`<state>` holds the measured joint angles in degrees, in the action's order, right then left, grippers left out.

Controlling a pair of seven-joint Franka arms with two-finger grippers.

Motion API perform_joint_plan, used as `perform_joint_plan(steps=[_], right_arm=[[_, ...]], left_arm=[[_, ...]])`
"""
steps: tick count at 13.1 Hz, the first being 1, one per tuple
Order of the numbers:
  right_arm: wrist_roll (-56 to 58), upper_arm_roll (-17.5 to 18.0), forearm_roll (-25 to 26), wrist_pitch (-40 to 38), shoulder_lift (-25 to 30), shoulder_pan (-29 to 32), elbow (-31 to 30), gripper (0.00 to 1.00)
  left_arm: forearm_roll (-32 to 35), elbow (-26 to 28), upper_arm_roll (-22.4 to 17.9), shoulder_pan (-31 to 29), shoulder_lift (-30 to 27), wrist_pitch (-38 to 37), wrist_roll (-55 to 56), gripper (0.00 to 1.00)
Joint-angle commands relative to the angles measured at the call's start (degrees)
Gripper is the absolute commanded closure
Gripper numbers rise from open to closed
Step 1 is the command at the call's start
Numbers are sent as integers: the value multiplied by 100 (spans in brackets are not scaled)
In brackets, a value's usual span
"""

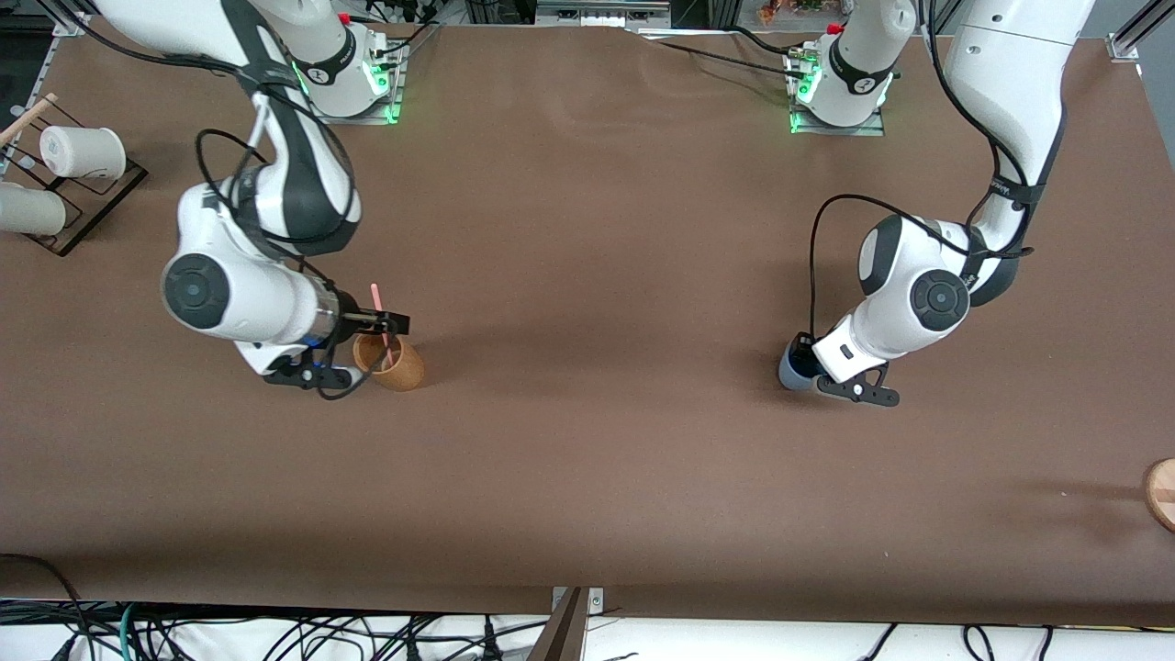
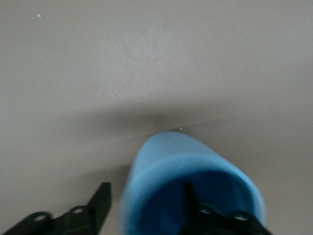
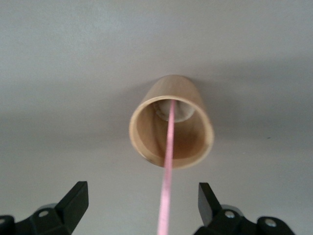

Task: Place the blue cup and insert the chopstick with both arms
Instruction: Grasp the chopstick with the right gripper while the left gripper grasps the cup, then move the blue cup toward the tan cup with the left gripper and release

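Note:
The blue cup (image 1: 790, 372) stands on the brown table at the left arm's end. My left gripper (image 1: 810, 361) is down at it. In the left wrist view the cup (image 2: 171, 156) fills the lower middle, and my left gripper (image 2: 145, 187) straddles its wall: one finger is outside with a small gap showing, the other finger (image 2: 190, 198) is inside. The pink chopstick (image 1: 379, 315) stands leaning in the tan cup (image 1: 393, 364). My right gripper (image 1: 384, 322) is over that cup. In the right wrist view my right gripper (image 3: 142, 186) is open wide around the chopstick (image 3: 166, 186), not touching it.
A black wire rack (image 1: 87, 207) with white cups (image 1: 83, 151) stands at the right arm's end of the table. A round wooden piece (image 1: 1162, 493) shows at the left arm's end, nearer the front camera.

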<state>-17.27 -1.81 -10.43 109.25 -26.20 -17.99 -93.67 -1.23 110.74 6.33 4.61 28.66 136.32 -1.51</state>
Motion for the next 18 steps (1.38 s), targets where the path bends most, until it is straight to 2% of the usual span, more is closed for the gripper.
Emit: perform_joint_plan(steps=[1, 3, 5, 8, 9, 11, 13, 16, 17, 18], right_arm=[[-101, -118, 75, 140, -87, -47, -107, 1], [-49, -118, 374, 272, -34, -29, -318, 1], [-49, -109, 401, 334, 1, -20, -450, 8], [-110, -100, 401, 334, 1, -29, -512, 23], [-110, -92, 401, 317, 1, -20, -538, 27], [-110, -91, 393, 282, 27, -29, -538, 40], [-110, -83, 393, 273, 45, -29, -538, 52], [-119, -74, 366, 229, 98, -29, -538, 69], [-119, -74, 366, 220, 107, -29, -538, 74], [-119, -74, 358, 220, 107, -29, -538, 77]], left_arm=[[-44, -114, 0, 22, 43, 9, -69, 100], [-114, -254, 149, 128, -9, -70, 36, 100], [-123, -482, 447, 119, -18, -368, 342, 100], [-123, -729, 1298, 241, 26, -475, 1771, 100], [-114, -738, 1414, 408, 52, -457, 2290, 100], [-184, -773, 1415, 1099, 210, -352, 3222, 100], [-141, -1044, 1407, 1647, 534, 7, 4128, 100], [0, -1230, 1258, 2096, 896, 360, 4440, 99], [44, -1239, 1240, 2062, 896, 360, 4414, 36], [44, -1239, 1240, 2036, 870, 360, 4439, 0]])
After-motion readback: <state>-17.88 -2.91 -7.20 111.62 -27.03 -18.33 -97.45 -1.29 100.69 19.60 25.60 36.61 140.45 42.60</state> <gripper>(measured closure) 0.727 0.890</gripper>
